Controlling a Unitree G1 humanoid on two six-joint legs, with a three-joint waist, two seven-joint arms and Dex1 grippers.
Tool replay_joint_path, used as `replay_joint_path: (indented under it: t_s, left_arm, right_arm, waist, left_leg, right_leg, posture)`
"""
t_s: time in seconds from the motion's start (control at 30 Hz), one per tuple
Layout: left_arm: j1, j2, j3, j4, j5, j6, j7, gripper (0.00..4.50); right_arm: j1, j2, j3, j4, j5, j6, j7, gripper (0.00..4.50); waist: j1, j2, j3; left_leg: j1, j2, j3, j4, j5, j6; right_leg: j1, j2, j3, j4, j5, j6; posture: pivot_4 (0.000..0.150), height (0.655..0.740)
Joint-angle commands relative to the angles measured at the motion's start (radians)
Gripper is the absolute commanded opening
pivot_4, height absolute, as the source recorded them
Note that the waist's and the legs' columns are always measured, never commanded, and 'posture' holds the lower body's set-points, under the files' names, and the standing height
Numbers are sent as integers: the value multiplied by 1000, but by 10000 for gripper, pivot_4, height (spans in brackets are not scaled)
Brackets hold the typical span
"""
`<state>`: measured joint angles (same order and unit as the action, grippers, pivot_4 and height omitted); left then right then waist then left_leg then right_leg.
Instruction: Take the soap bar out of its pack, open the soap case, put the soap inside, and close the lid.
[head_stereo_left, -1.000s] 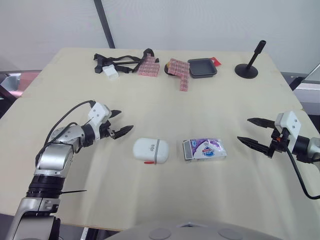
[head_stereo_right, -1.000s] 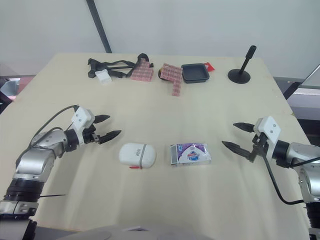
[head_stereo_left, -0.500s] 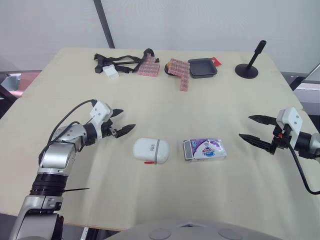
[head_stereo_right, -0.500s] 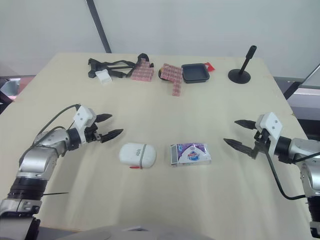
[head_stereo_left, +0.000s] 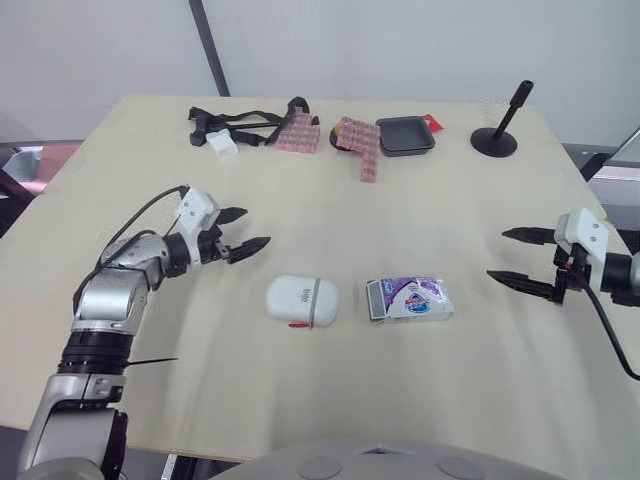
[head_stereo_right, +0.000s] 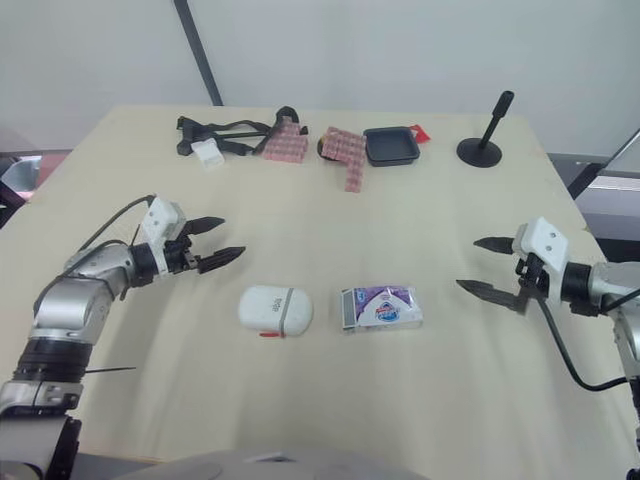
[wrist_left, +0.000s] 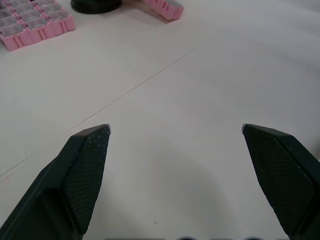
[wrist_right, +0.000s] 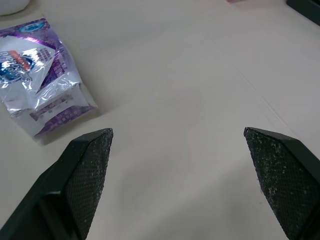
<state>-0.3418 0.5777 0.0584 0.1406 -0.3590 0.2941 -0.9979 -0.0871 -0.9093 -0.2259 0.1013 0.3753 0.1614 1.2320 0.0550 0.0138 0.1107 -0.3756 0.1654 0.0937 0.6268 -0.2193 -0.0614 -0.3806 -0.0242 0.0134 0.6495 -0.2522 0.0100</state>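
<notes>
A white oval soap case (head_stereo_left: 301, 300) with a grey band and a red tab lies shut near the table's middle. Just to its right lies the purple and white soap pack (head_stereo_left: 409, 298), also seen at an edge of the right wrist view (wrist_right: 41, 75). My left gripper (head_stereo_left: 245, 229) hovers open to the left of the case and slightly farther back, with nothing between its fingers. My right gripper (head_stereo_left: 513, 257) stands open well to the right of the pack, empty too.
Along the far edge sit a black strap with a white block (head_stereo_left: 232, 128), pink compartment boxes (head_stereo_left: 360, 148), a dark square tray (head_stereo_left: 405, 135) and a black stand with an upright post (head_stereo_left: 497, 133). The pink boxes (wrist_left: 31, 25) show in the left wrist view.
My left gripper has risen and drifted toward the table's far side. My right gripper has pulled back to the right, farther from the soap pack. Case and pack have not moved.
</notes>
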Motion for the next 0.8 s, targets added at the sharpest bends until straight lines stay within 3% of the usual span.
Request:
replay_joint_path:
  t_s: [0.03, 0.3, 0.8]
  left_arm:
    - [-9, 40, 23, -31, -39, -77, -110, 44878]
    - [157, 136, -3, -153, -79, -298, -407, 44878]
    - [262, 104, -30, -232, -116, -381, -465, 44878]
  right_arm:
    - [-19, -66, 37, 3, -52, -47, 59, 45000]
    - [-33, -197, 107, -74, -72, -3, 171, 45000]
    - [-60, -165, 186, -259, -36, 98, 175, 45000]
  waist:
    - [0, 0, 0]
    - [1, 0, 0]
    - [12, 0, 0]
  left_leg:
    - [0, 0, 0, 0, 0, 0]
    - [-2, 1, 1, 0, -1, 1]
    - [-4, 1, 3, 1, -1, 3]
  right_leg:
    - [0, 0, 0, 0, 0, 0]
    - [-3, 0, 0, 0, 0, 0]
    - [-6, -1, -1, 3, -1, -2]
  posture:
    - [1500, 7400]
    - [1500, 7400]
    - [1500, 7400]
